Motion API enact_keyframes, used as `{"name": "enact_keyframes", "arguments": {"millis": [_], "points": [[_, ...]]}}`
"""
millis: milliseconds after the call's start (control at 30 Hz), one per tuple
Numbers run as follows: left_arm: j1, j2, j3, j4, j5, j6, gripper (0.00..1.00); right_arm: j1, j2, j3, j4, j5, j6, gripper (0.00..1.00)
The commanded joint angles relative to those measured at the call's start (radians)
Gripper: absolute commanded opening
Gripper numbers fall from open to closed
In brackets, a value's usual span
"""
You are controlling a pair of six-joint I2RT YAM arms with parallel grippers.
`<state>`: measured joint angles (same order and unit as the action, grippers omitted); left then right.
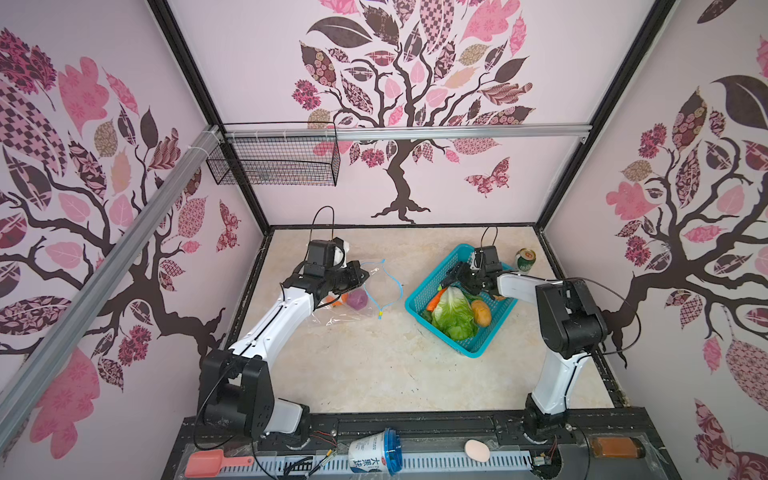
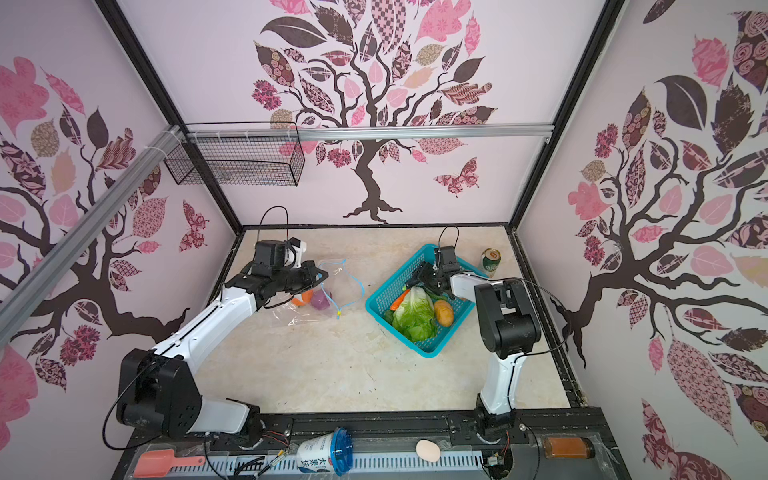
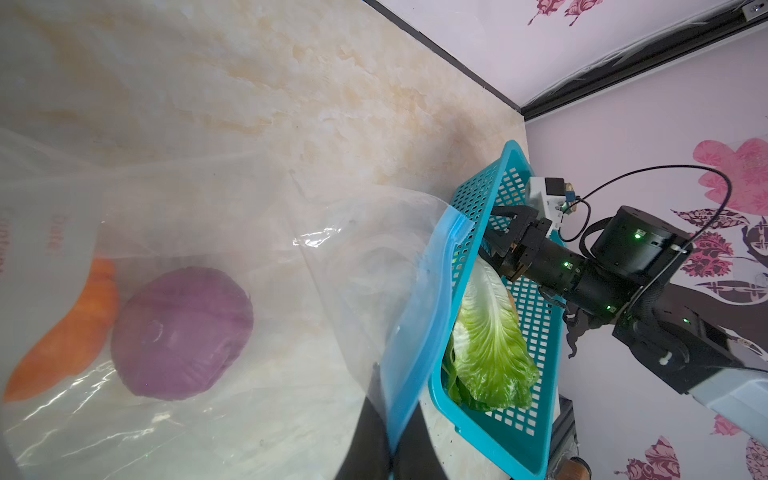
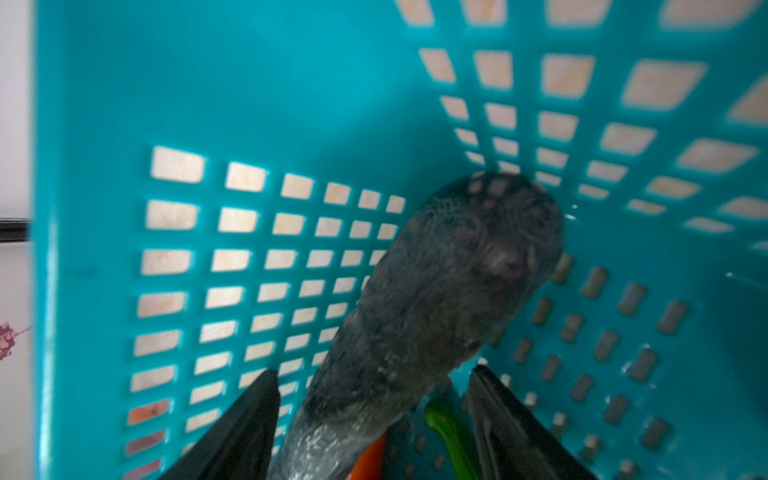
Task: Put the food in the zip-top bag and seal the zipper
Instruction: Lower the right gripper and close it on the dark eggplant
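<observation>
Teal mesh basket [image 1: 465, 349] is the landmark, on the marble-look table [image 1: 374, 374]. Inside the basket, the cabbage [image 1: 453, 316] is in the middle. The potato [image 1: 481, 311] touches the cabbage on the side toward the right arm. The carrot [image 1: 435, 300] lies by the basket wall facing the bag.

The right gripper [image 1: 453, 279] is down in the basket's far corner. Its jaws are apart, straddling a dark long piece [image 4: 449, 291] that leans into that corner. Gaps show on both sides, so nothing is gripped.

The zip-top bag [image 1: 353, 316] lies left of the basket in both top views, near but not touching, mouth toward the basket. The zipper [image 1: 400, 286] is bowed open, with the yellow slider [image 1: 380, 312] at its near end. The purple onion [image 1: 356, 299] and orange pumpkin [image 1: 334, 300] are inside the bag, with the pumpkin on the onion's side away from the basket.

The left gripper [image 1: 363, 275] is clenched on the zipper at the bag's far edge. In the left wrist view its fingers [image 3: 361, 440] pinch the blue strip.

A green can [image 1: 525, 259] stands upright just past the basket's far right corner.
</observation>
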<state>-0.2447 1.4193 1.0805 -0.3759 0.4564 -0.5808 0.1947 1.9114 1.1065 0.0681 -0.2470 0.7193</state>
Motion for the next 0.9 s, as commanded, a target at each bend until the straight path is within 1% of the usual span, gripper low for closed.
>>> {"name": "enact_keyframes", "arguments": {"millis": [0,100,233,433,600,867], "points": [[0.003,-0.01,0.016,0.026,0.01,-0.003,0.0,-0.004,0.056,0.029,0.047,-0.015,0.016,0.72],[0.005,-0.011,0.017,0.026,0.011,-0.004,0.0,-0.005,0.069,0.03,0.058,-0.033,0.006,0.67],[0.004,-0.013,0.014,0.027,0.01,-0.004,0.0,-0.004,0.069,0.015,0.076,-0.046,-0.001,0.51],[0.005,-0.015,0.014,0.027,0.009,-0.004,0.0,-0.005,0.04,-0.012,0.122,-0.064,-0.019,0.4],[0.005,-0.022,0.013,0.028,0.007,-0.004,0.0,-0.005,0.009,-0.015,0.142,-0.083,-0.039,0.33],[0.004,-0.028,0.012,0.029,0.008,-0.004,0.0,-0.006,-0.056,-0.023,0.144,-0.083,-0.072,0.3]]}}
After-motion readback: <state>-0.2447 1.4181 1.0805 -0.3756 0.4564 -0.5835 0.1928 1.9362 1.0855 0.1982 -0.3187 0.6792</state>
